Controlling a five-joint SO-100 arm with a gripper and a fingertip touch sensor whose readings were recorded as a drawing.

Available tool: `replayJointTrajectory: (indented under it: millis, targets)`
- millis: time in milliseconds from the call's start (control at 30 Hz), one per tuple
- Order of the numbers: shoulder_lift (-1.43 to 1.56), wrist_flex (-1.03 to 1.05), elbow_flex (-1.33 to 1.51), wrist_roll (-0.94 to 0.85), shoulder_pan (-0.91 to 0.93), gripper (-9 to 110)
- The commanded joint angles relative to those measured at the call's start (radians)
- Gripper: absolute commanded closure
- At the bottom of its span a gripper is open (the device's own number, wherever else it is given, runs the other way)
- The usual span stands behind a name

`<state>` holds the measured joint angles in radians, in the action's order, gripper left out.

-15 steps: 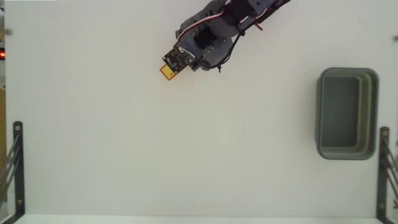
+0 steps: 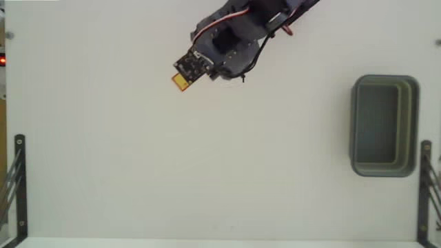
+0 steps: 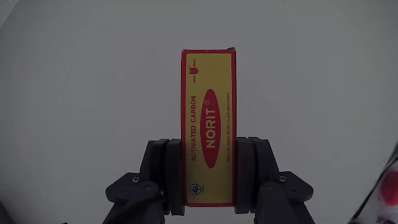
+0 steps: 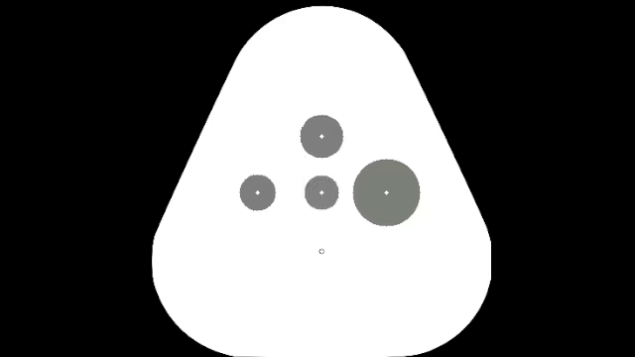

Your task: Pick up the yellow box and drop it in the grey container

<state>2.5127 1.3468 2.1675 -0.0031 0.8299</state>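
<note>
The small, flat, elongated yellow cardboard box (image 3: pixel 208 127) with a red border and a red oval label reading "NORIT" stands lengthwise in the wrist view, its long axis running straight away from the camera. Beside the oval, small red print reads "ACTIVATED CARBON". The box's near end sits between the two dark plastic fingers (image 3: pixel 163 171) of the gripper (image 3: pixel 208 177), which press against its left and right long edges, so the jaws are closed only to the width of the box and have firm hold of it. The far end of the box juts out well past the fingertips, with plain white surface behind it.

In the fixed view, which looks down from above, only a small yellow piece of the box (image 2: pixel 180 82) shows, poking out from under the gripper's lower-left end (image 2: pixel 185 74). A small dark circuit board sits on top of the gripper, and the grey arm (image 2: pixel 238 38), with red and white wires looped over it, runs up and to the right out of the top edge of the picture. Whether the box touches the table or hangs above it cannot be told from this view.

The white flat table (image 2: pixel 207 172) fills the picture. The grey-green rectangular plastic tub (image 2: pixel 355 124), with rounded corners and a thick rim, stands at the right side, well apart from the box and gripper. Black metal brackets (image 2: pixel 19 186) stand at the lower left and lower right edges.
</note>
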Motion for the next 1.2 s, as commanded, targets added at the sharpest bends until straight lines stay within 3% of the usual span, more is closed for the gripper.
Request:
replayJointTrajectory:
  millis: [0, 600, 733, 1167]
  targets:
    - [-0.019, 0.066, -0.138, 0.003, 0.018, 61]
    - [-0.297, 0.403, -0.754, 0.003, 0.018, 61]
    - [-0.373, 0.396, -0.915, 0.003, 0.018, 61]
    - [-0.391, 0.398, -0.954, 0.003, 0.017, 61]
